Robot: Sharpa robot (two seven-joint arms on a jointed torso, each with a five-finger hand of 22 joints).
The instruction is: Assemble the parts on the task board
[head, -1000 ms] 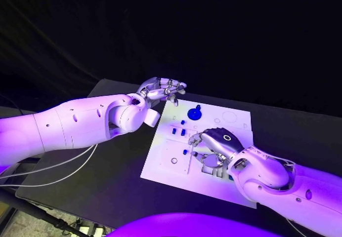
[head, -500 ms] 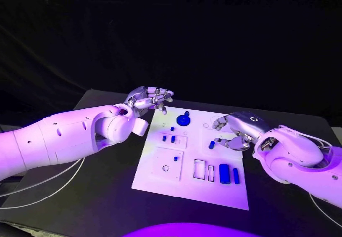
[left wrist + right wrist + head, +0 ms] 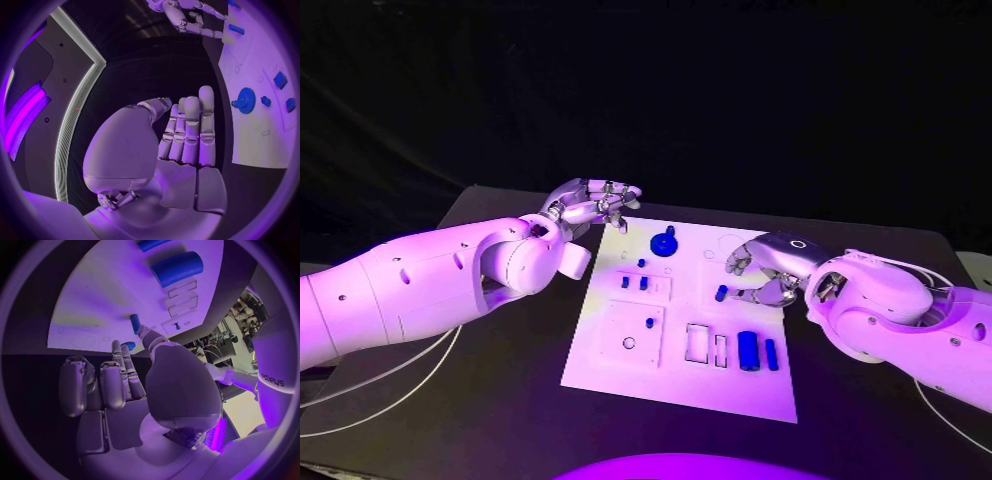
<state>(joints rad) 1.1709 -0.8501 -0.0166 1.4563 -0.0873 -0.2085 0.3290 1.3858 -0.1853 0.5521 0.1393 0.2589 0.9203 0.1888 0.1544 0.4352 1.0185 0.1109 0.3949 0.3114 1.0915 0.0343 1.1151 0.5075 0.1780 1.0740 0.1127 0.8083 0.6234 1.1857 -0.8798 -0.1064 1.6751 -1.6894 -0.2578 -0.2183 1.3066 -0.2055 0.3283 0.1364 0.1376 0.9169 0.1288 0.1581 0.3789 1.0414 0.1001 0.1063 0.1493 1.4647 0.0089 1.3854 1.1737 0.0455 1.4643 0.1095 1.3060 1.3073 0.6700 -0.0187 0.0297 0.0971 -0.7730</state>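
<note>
The white task board (image 3: 639,375) lies mid-table. On it are a blue gear (image 3: 665,243) at the far end, several small blue pieces (image 3: 635,283) and two blue cylinders (image 3: 757,351) standing side by side near the right edge. My right hand (image 3: 769,265) hovers over the board's right side and reaches for a small blue peg (image 3: 721,293); the right wrist view shows the peg (image 3: 134,322) on the board (image 3: 112,295). My left hand (image 3: 596,205) hangs off the board's far left corner, fingers (image 3: 190,130) straight and together, holding nothing.
Black table (image 3: 473,390) surrounds the board, with free room to its left and near sides. White cables (image 3: 387,375) trail under my left arm. Empty rectangular slots (image 3: 707,345) sit beside the cylinders. The left wrist view shows the gear (image 3: 245,100) and my right hand (image 3: 187,17).
The camera has shifted. My right hand has left the slots at the board's near right and now sits farther back by the right edge, reaching for the small blue peg. The left hand stays put.
</note>
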